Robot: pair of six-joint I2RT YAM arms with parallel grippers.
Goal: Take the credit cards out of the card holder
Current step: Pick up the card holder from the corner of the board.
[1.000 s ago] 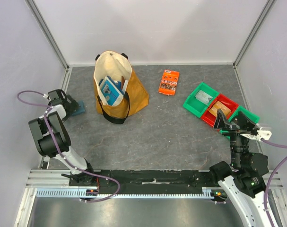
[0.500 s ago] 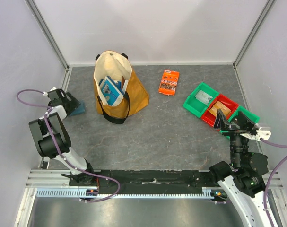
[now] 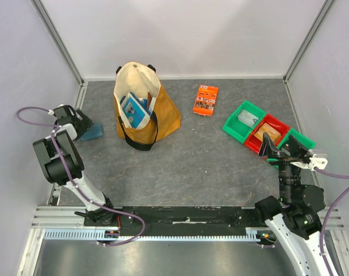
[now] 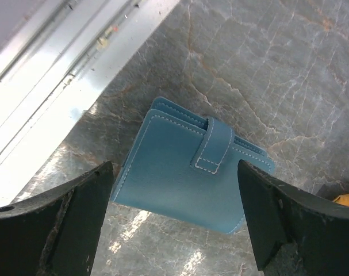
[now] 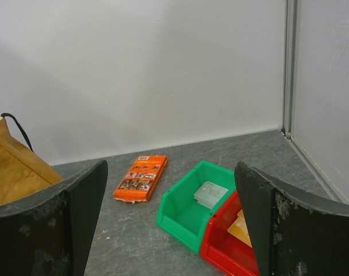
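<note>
- Left arm bent back toward the side rail; left gripper spread wide over the closed card holder on the table.
- Right gripper gaped open, facing the green bin.

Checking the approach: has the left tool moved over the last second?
Yes. The left tool drew slightly toward the back wall.
</note>
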